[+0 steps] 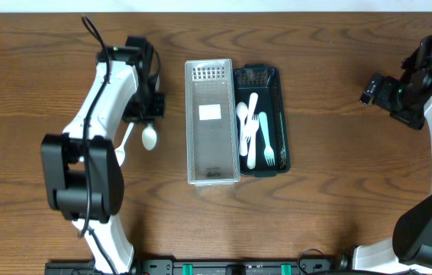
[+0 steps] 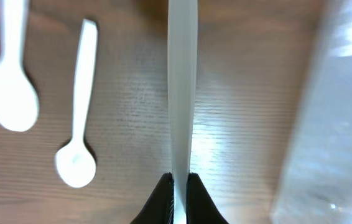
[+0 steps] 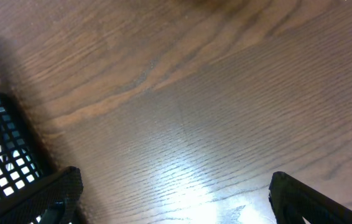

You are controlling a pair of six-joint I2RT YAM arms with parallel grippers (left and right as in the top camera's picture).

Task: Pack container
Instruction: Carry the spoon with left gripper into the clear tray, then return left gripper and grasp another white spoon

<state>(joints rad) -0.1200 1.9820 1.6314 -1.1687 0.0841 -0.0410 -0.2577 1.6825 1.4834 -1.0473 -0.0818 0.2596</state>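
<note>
Dark tray (image 1: pixel 257 76) part-filled | left end effector (image 2: pixel 181 182) pinching white utensil (image 2: pixel 182 87) | two spoons (image 2: pixel 11 99) beside it unpacked | right end effector (image 3: pixel 176 205) open, empty

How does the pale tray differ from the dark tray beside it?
The pale tray is translucent and holds no cutlery; the dark tray is opaque and holds white cutlery. The pale tray is longer than the dark tray. Both are rectangular, lying side by side.
</note>
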